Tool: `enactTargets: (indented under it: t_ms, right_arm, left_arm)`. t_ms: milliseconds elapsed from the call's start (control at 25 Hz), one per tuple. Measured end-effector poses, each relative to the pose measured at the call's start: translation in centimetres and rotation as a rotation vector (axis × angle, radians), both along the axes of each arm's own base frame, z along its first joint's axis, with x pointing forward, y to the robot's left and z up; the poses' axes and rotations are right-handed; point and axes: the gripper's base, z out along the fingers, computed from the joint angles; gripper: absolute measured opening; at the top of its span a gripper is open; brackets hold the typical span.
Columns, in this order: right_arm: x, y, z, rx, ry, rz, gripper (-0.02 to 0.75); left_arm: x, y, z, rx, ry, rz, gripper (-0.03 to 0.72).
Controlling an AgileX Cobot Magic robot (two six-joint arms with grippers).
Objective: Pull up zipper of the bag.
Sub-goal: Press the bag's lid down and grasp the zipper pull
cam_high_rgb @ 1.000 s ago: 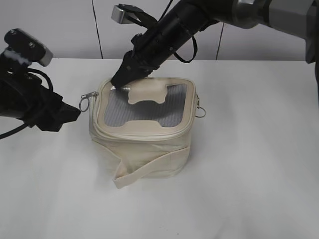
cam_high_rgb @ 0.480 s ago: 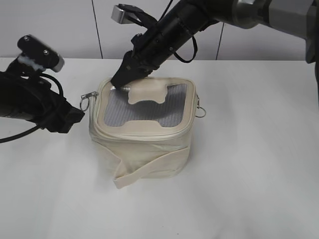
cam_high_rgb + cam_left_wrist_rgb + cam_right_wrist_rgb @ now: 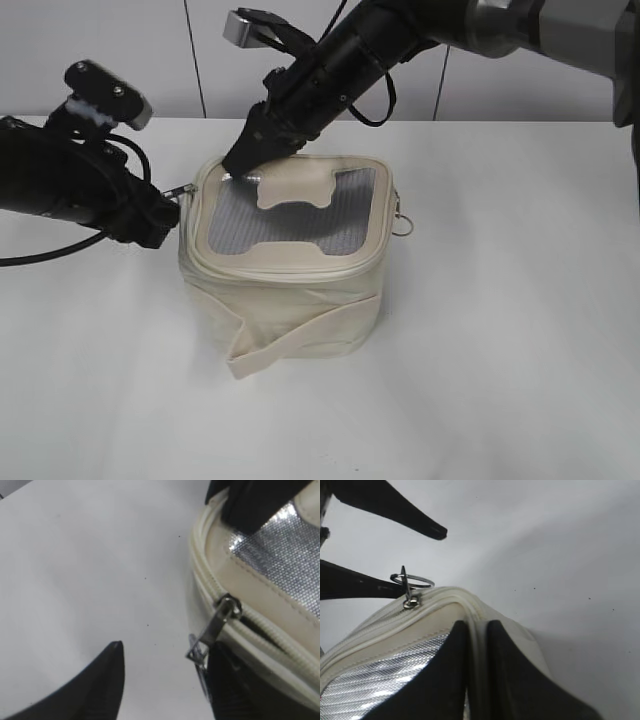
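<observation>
The cream bag [image 3: 290, 300] stands mid-table with its grey mesh lid facing up. The zipper [image 3: 270, 268] runs around the lid edge. My right gripper [image 3: 238, 165] is shut on the lid's rim at the far left corner, also seen in the right wrist view [image 3: 476, 626]. My left gripper [image 3: 168, 216] is open at the bag's left side. In the left wrist view a silver slider [image 3: 227, 607] hangs its ring pull [image 3: 197, 652] between the open fingers [image 3: 165, 672], close to the right finger. The same slider shows in the right wrist view [image 3: 411, 601]. A second ring pull [image 3: 402, 222] hangs on the bag's right side.
The bag rests on a white table [image 3: 500, 350] with a white panelled wall [image 3: 120, 60] behind it. A cream strap [image 3: 300, 338] crosses the bag's front. Both black arms reach over the table's back half.
My left gripper has moved right and a little away, up to the bag's left side, and its fingers now flank the ring pull. The right gripper and bag have not moved.
</observation>
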Motion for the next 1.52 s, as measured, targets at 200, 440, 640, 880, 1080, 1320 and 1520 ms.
enactTargets:
  t_ms: [200, 440, 640, 880, 1080, 1320, 1520]
  right_arm:
    - [0.0, 0.0, 0.0, 0.000, 0.001, 0.000, 0.092]
    - [0.0, 0.0, 0.0, -0.001, 0.026, -0.027, 0.092]
    - [0.0, 0.0, 0.0, -0.001, 0.041, -0.040, 0.092]
    - [0.0, 0.1, 0.0, 0.000, 0.059, -0.054, 0.091]
    - [-0.2, 0.2, 0.0, 0.003, 0.076, -0.054, 0.086]
    - [-0.2, 0.3, 0.0, 0.003, 0.097, -0.075, 0.085]
    - [-0.2, 0.3, 0.0, 0.003, 0.108, -0.087, 0.085]
  left_arm:
    - [0.0, -0.1, -0.3, 0.018, 0.012, -0.033, 0.024]
    - [-0.6, -0.2, 0.9, 0.002, 0.001, -0.075, -0.008]
    - [-1.4, 0.0, 2.4, -0.001, -0.026, -0.082, -0.008]
    - [-3.2, 0.7, 1.9, 0.029, 0.054, -0.088, -0.008]
    - [-4.4, 0.8, 2.1, 0.014, 0.104, -0.110, -0.008]
    - [-5.8, 0.9, 3.1, 0.015, 0.134, -0.172, -0.008]
    - [-6.4, 1.1, 4.0, 0.011, 0.113, -0.183, -0.008]
